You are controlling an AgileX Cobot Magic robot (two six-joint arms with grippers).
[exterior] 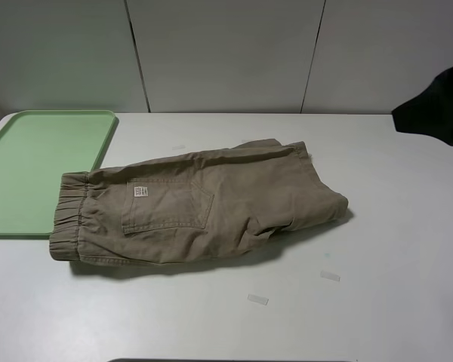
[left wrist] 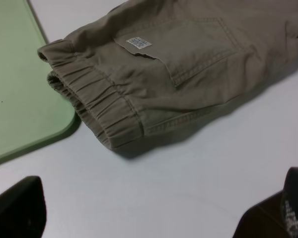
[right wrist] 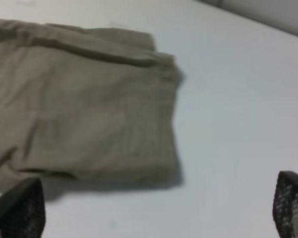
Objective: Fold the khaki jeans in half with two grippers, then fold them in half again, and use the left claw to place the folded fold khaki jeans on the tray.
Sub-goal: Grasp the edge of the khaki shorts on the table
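Presently: desk [exterior: 377, 302], white. Tray [exterior: 30, 166], mint-green, far left. Khaki jeans [exterior: 211, 204], folded once, long axis left-to-right, waistband against tray corner. Left gripper [left wrist: 154, 213], wide, empty, near waistband (the tray-side end); right gripper [right wrist: 159, 210], wide, empty, near hems.

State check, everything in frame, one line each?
khaki jeans: lying flat on the table, apparently folded once with leg on leg, not gripped; the waistband corner overlaps the tray's edge.
tray: bare apart from that waistband corner.
left claw: open, empty, off the cloth near the waistband end.
right claw: open, empty, off the cloth near the hem end.
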